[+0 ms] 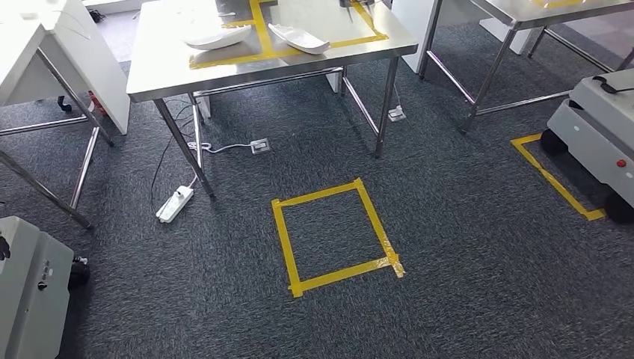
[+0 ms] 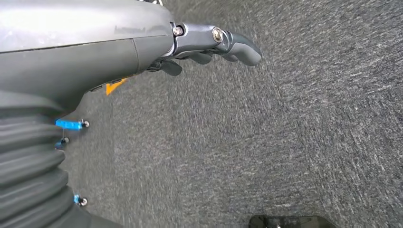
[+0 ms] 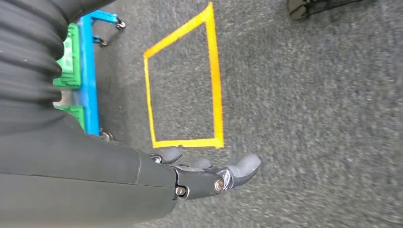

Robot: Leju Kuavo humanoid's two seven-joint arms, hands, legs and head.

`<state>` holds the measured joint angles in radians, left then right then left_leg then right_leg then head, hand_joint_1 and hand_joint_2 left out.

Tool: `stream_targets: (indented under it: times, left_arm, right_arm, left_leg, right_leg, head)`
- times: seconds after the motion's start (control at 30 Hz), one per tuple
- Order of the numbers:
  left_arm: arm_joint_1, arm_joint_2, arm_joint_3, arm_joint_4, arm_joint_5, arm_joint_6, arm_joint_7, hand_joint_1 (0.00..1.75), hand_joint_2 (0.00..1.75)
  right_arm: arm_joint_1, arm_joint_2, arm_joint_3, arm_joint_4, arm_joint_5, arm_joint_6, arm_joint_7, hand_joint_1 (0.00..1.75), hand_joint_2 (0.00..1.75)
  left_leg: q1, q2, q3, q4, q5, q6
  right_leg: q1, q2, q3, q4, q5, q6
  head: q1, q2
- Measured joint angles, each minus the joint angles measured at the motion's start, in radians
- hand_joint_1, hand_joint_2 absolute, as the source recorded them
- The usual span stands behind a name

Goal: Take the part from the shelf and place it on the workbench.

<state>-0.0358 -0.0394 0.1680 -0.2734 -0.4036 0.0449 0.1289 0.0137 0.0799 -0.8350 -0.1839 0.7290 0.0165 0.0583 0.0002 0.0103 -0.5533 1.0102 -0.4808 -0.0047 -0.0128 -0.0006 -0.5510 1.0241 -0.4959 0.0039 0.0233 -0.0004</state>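
Two white curved parts [image 1: 218, 37] [image 1: 299, 37] lie on the steel workbench [image 1: 161, 71] at the far side of the head view, inside a rectangle of yellow tape. My left hand [image 2: 209, 45] hangs over grey carpet, its fingers loosely extended with nothing in them. My right hand [image 3: 209, 173] also hangs above the carpet, fingers apart and holding nothing, close to a yellow tape square [image 3: 183, 80]. I cannot see a shelf.
A yellow tape square [image 1: 336, 235] marks the carpet before the workbench. A power strip [image 1: 174, 203] and cable lie by its left leg. A white wheeled cart [image 1: 598, 127] stands at right, a white unit [image 1: 26, 299] at lower left. Other tables [image 1: 523, 11] [image 1: 45, 45] flank the bench.
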Motion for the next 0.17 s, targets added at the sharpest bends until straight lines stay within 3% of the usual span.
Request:
stream_targets:
  times: [0.07,0.1,0.13,0.17]
  left_arm:
    - [0.014,0.002,-0.009,-0.008,0.029,-0.002,-0.009,0.0,0.0]
    - [0.021,0.003,-0.013,-0.011,0.044,-0.004,-0.014,0.0,0.0]
    - [0.027,0.003,-0.016,-0.015,0.057,-0.006,-0.018,0.0,0.0]
    - [0.03,0.003,-0.018,-0.017,0.064,-0.007,-0.02,0.0,0.0]
  right_arm:
    - [0.01,-0.006,0.054,-0.01,-0.052,0.0,-0.004,0.0,1.75]
    - [0.014,-0.008,0.082,-0.016,-0.078,0.0,-0.006,0.0,1.75]
    - [0.019,-0.011,0.109,-0.021,-0.102,0.0,-0.008,0.0,1.31]
    - [0.021,-0.012,0.122,-0.024,-0.114,-0.001,-0.009,0.0,1.16]
  left_leg:
    - [0.0,-0.001,0.0,-0.001,0.003,-0.004]
    - [0.0,-0.001,-0.001,-0.001,0.003,-0.006]
    - [0.001,-0.001,-0.001,-0.001,0.004,-0.007]
    - [0.001,-0.001,-0.001,-0.001,0.004,-0.007]
  right_leg:
    - [0.0,0.0,0.0,0.0,0.001,-0.001]
    - [0.001,0.0,-0.001,0.001,0.001,-0.002]
    - [0.001,0.0,-0.001,0.001,0.002,-0.002]
    - [0.001,0.0,-0.001,0.001,0.002,-0.002]
  head:
    - [0.0,0.0]
    - [0.0,0.0]
    - [0.0,0.0]
    - [0.0,0.0]
